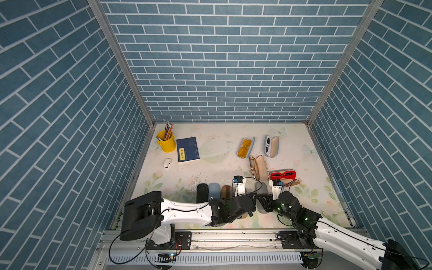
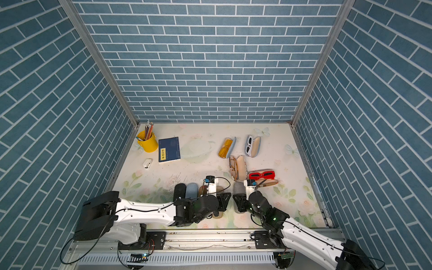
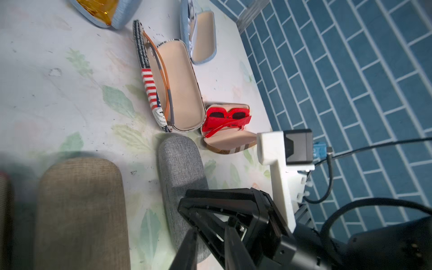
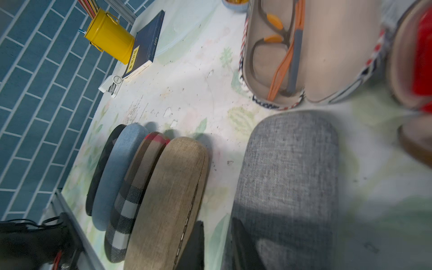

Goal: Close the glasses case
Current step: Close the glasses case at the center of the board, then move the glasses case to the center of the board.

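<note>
Top views: gray case point(image 1: 261, 189) point(image 2: 238, 188) lies near the front of the table point(image 1: 210, 168), right of centre, long axis front to back. Both its rounded ends show; the middle is partly under the grippers. left gripper point(image 2: 224, 201) and right gripper point(image 2: 239, 203) face each other over it. Fingertips are hidden from up here, so I can't tell the jaw state from these two views. A row of closed cases point(image 1: 214, 190) sits to its left, and four open cases point(image 1: 245, 147) with glasses sit behind it.

Left wrist: gray case point(image 3: 180, 168) is woven gray fabric with rounded ends and the lid down flat, no gap visible along the edge. It's just in front of the flag-print case point(image 3: 177, 93) and near the red sunglasses point(image 3: 225, 115) in their open case. tan case point(image 3: 79, 210) lies beside it with a strip of table between. left gripper point(image 3: 211, 231) fingers point(image 3: 187, 250) stand slightly apart above the case's near end, gripping nothing (the other arm's black gripper body fills the space behind them).

Right wrist: right gripper point(image 4: 217, 221) jaws are narrowly parted, with bare table in the gap. One finger is by the tan case point(image 4: 163, 198), the other by the gray case point(image 4: 287, 175), and it's holding nothing. Of the wrist views, only this one shows the tan case's hinge seam, the yellow pencil cup point(image 4: 109, 44) and the blue book point(image 4: 147, 39). The red sunglasses are just a blur here.
</note>
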You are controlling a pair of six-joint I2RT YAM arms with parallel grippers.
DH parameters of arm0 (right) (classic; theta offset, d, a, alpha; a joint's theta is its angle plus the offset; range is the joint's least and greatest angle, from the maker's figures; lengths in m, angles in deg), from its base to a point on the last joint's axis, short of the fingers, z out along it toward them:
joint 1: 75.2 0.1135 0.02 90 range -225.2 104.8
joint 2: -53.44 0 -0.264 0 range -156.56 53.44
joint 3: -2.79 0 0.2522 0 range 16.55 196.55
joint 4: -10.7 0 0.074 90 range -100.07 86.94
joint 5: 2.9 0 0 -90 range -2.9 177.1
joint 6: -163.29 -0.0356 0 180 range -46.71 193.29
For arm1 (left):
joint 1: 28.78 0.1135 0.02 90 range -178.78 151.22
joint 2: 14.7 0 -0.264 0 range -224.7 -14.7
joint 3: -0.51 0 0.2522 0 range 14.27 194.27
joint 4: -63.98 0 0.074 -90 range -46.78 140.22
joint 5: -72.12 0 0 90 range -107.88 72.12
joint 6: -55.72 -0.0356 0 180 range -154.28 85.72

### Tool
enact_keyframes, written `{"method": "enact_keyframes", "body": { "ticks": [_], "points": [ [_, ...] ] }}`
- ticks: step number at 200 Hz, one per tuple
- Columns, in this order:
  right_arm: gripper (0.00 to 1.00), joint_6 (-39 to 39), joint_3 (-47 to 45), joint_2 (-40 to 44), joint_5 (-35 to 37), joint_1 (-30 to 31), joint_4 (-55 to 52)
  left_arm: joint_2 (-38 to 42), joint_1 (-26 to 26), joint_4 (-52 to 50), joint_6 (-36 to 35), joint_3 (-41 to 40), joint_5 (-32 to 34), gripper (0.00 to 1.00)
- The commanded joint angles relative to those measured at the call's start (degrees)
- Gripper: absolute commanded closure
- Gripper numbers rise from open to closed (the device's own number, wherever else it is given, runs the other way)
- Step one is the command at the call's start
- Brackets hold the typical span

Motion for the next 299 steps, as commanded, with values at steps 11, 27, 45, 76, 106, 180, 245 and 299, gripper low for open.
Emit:
{"method": "enact_keyframes", "body": {
  "ticks": [11, 27, 45, 76, 106, 180, 245, 299],
  "points": [
    [0.58, -1.15, 3.71, 5.66, 7.73, -2.45, -16.35, 3.87, -1.46, -2.94, -4.62, -1.42, 6.24, 0.56],
    [0.48, -1.45, 3.67, 5.25, 8.79, -3.82, -17.84, 4.83, -2.01, -2.78, -6.27, -1.71, 7.84, 0.52],
    [0.43, -0.89, 2.16, 2.64, 6.84, -5.49, -14.37, 5.39, -2.46, -2.66, -7.46, -1.98, 8.42, 0.48],
    [0.45, 0.80, -1.60, -4.54, 0.09, -6.04, -1.38, 7.42, -2.52, -2.54, -7.68, -3.64, 9.29, 0.48],
    [0.48, 0.92, -2.59, -7.31, -3.25, -5.97, 4.77, 11.34, -2.66, -3.22, -7.25, -6.05, 11.24, 0.35],
    [0.53, -6.45, -5.05, -5.14, -0.83, 1.67, 9.06, 18.02, -2.61, -9.97, -7.63, -6.46, 15.63, 0.22],
    [0.57, -14.73, -5.02, -16.60, 5.77, 7.91, 24.45, 15.58, -2.61, -9.16, -7.94, -5.75, 13.80, 0.21],
    [0.50, -14.10, -3.04, -8.62, 9.55, 7.96, 14.63, 13.99, -2.58, -8.18, -8.28, -5.68, 12.90, 0.21]
  ]
}}
